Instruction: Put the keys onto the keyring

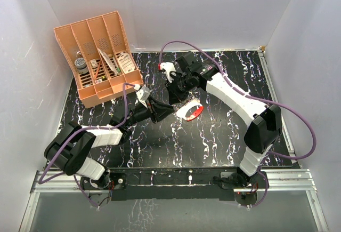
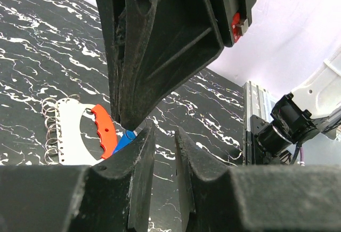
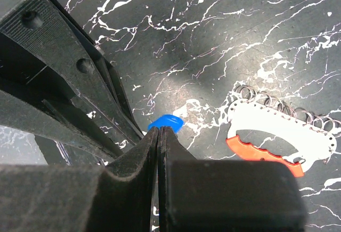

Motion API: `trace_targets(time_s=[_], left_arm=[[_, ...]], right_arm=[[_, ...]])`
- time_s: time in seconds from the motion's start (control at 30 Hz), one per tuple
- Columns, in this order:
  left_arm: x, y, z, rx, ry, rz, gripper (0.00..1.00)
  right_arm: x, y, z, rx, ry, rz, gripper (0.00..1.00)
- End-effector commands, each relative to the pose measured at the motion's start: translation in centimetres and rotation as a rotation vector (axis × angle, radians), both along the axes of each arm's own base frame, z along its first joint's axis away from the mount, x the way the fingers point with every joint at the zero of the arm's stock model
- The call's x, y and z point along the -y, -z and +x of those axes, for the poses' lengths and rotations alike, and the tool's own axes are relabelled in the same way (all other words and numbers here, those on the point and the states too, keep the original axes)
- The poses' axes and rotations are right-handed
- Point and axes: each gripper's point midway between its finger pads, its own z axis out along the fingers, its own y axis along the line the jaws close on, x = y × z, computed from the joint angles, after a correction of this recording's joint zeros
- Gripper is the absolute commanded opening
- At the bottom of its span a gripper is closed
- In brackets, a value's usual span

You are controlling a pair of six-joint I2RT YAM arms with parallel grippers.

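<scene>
Keyring (image 1: 193, 111) on black marbled table (image 1: 213, 136), white walls (image 1: 213, 8)

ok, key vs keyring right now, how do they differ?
The key is blue-headed and tiny; the keyring is a much larger red-and-pale loop. The key is pinched in the right gripper; the keyring lies free on the table. Both sit close together, not joined.

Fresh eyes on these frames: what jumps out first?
The right end effector pinches a blue-headed key at table centre, tip to tip with the slightly open left end effector. Beside them the red-and-white keyring lies flat on black marble; an orange organizer stands at the far left corner.
</scene>
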Motion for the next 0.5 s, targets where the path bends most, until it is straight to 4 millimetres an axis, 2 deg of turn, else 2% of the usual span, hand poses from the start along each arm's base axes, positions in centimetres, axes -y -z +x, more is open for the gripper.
trace_targets(time_s=[0.0, 0.13, 0.27, 0.47], left_arm=[[-0.3, -1.3, 0.2, 0.079, -0.011, -0.03, 0.19], [-0.2, -1.2, 0.1, 0.088, -0.003, -0.034, 0.16], [-0.1, -1.3, -0.4, 0.11, 0.029, -0.044, 0.05], [-0.2, -1.5, -0.5, 0.118, 0.042, -0.066, 0.0]], right_arm=[[-0.4, -3.4, -0.2, 0.094, -0.024, 0.05, 0.0], [-0.5, -3.8, -0.5, 0.106, -0.039, 0.06, 0.0], [-0.8, -4.6, -0.7, 0.125, -0.049, 0.086, 0.0], [-1.0, -5.1, -0.9, 0.131, -0.065, 0.108, 0.0]])
